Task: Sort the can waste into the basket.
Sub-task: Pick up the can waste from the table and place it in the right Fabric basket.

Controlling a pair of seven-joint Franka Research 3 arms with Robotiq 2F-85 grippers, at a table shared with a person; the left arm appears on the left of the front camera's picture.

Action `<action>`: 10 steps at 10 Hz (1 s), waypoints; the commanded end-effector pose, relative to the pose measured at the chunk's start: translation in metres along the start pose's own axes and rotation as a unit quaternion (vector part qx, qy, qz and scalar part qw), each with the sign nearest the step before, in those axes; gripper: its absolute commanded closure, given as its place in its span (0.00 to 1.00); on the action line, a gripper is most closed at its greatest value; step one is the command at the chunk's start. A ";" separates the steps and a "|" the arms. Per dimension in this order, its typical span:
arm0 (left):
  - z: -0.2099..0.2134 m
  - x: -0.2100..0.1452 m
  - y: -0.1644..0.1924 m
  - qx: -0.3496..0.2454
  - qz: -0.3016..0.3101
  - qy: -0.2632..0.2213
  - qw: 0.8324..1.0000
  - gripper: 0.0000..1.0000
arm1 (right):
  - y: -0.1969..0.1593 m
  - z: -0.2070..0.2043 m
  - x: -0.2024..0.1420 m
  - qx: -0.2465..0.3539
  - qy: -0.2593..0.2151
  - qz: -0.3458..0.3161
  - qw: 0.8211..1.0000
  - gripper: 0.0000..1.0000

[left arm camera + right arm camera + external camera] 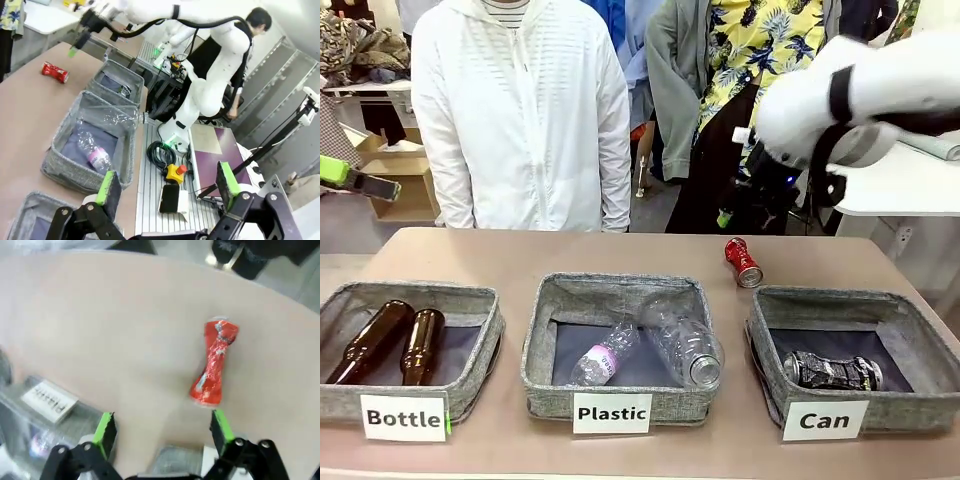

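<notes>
A crushed red can (743, 262) lies on the bare table just behind the grey basket labelled "Can" (910, 400). A crushed black can (832, 371) lies inside that basket. My right gripper (728, 214) hangs above the table behind the red can. In the right wrist view the right gripper (163, 429) is open and holds nothing, and the red can (214, 365) lies just beyond its fingertips. My left gripper (350, 178) is raised at the far left. In its own view the left gripper (167, 185) is open and holds nothing, far from the red can (55, 72).
The "Plastic" bin (545, 375) in the middle holds clear bottles. The "Bottle" bin (470, 385) at the left holds two brown glass bottles. A person in a white jacket (525, 110) stands at the far edge, with others behind.
</notes>
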State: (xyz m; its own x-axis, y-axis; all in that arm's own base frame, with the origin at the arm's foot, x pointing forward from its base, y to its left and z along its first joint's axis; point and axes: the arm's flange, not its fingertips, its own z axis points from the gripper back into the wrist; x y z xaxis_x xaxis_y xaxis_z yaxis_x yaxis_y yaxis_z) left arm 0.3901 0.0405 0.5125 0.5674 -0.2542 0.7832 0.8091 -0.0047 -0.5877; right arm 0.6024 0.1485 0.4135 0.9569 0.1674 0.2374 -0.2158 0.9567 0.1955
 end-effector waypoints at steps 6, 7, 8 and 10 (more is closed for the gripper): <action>-0.001 -0.001 -0.004 0.000 -0.002 0.004 1.000 0.00 | -0.032 -0.119 0.046 -0.120 0.085 -0.146 0.978 0.00; -0.001 -0.001 -0.004 0.000 -0.002 0.004 1.000 0.00 | -0.035 -0.124 0.045 -0.123 0.088 -0.155 0.976 0.00; -0.001 -0.001 -0.004 0.000 -0.002 0.004 1.000 0.00 | -0.036 -0.124 0.043 -0.115 0.086 -0.155 0.977 0.00; -0.001 -0.001 -0.004 0.000 -0.002 0.004 1.000 0.00 | -0.037 -0.122 0.043 -0.120 0.082 -0.159 0.977 0.00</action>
State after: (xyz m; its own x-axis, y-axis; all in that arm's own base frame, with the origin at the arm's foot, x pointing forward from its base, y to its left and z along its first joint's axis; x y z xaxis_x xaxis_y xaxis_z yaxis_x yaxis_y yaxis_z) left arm 0.3900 0.0406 0.5128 0.5670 -0.2541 0.7835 0.8095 -0.0043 -0.5872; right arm 0.6695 0.1467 0.2931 0.9948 -0.0965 0.0325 0.0957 0.9951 0.0234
